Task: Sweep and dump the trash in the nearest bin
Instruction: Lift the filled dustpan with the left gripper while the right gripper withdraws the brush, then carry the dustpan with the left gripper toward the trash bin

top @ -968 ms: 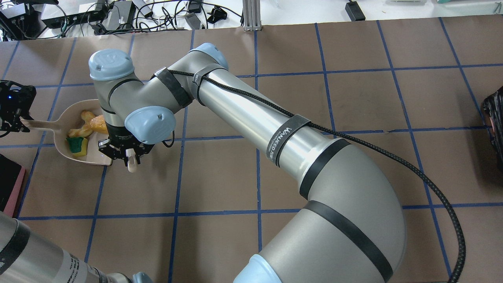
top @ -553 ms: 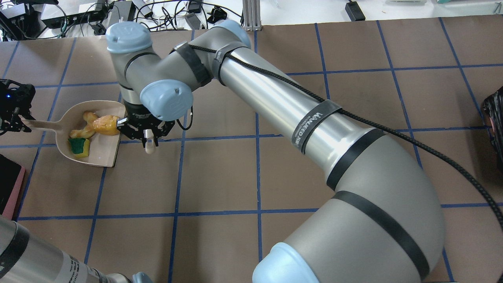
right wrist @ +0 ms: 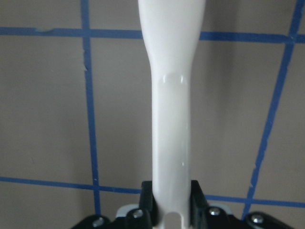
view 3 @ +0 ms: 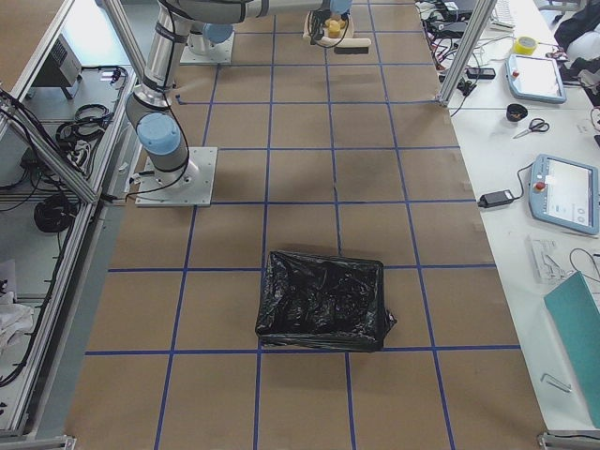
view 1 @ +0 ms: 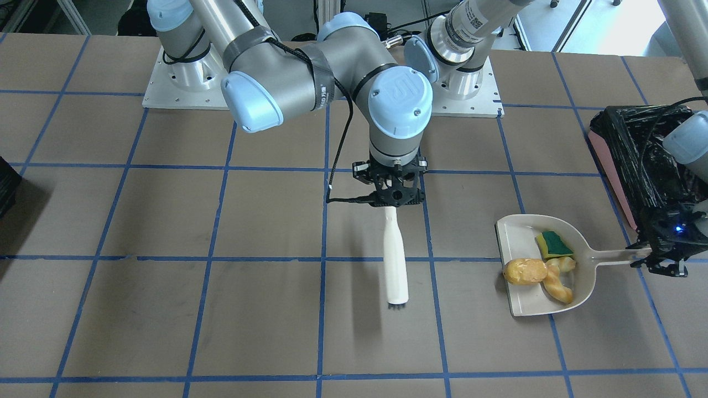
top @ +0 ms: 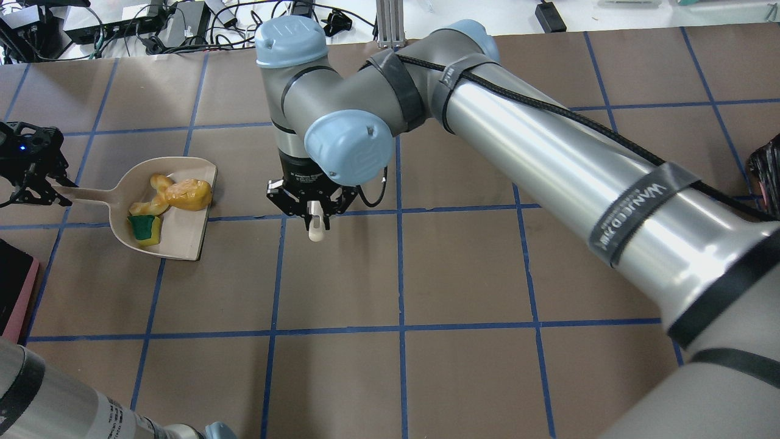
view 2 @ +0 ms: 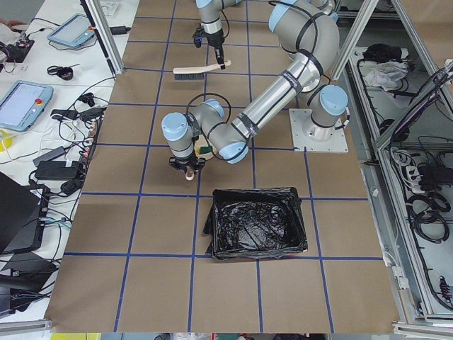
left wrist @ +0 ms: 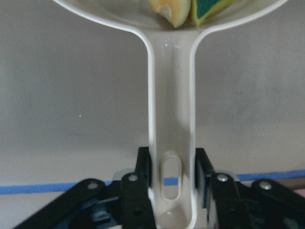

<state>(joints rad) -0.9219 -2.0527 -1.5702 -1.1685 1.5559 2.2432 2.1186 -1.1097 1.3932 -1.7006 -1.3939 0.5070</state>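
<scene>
The trash lies in a white dustpan point(top: 186, 235): a potato-like lump point(top: 189, 194) at its open lip, a golden twisted bread point(top: 155, 195) and a green-and-yellow sponge piece point(top: 145, 227). They also show in the front view as lump point(view 1: 524, 271), bread point(view 1: 557, 284) and sponge point(view 1: 555, 244). My left gripper point(top: 58, 186) is shut on the dustpan handle point(left wrist: 171, 95). My right gripper point(top: 311, 210) is shut on a white brush point(view 1: 394, 260) and holds it to the right of the dustpan, apart from it. The pink bin with a black bag point(view 1: 636, 149) stands beside the left gripper.
The bin's pink edge point(top: 24, 299) shows at the overhead view's left edge. An all-dark box point(top: 769, 177) stands at the far right end of the table point(top: 463, 274). The right arm's long links span the table's right half.
My right gripper has moved right, away from the dustpan, with the brush in it. The dustpan and my left gripper have shifted a little to the right.
</scene>
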